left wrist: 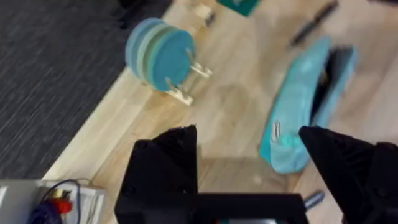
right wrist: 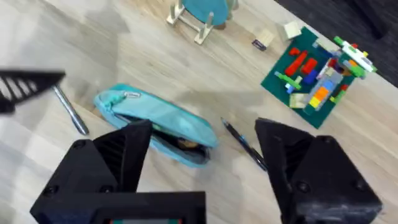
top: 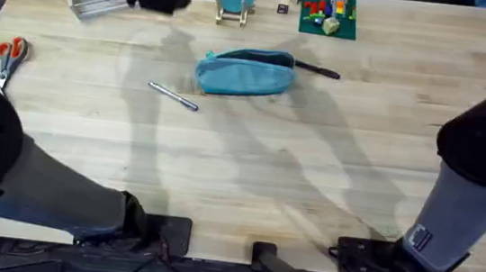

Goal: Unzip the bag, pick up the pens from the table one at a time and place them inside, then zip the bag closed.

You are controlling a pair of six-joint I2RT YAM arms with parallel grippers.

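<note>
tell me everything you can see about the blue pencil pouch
The light turquoise soft fabric pencil pouch is an elongated oval lying on its side on the pale wooden plank table, toward the far middle. Its zipper runs along the top edge and looks open, with a dark gap showing inside in the right wrist view. A small metallic pull tab sits at one end. A slim black pen lies at its right end; contact cannot be told. No jaws touch it.
</note>
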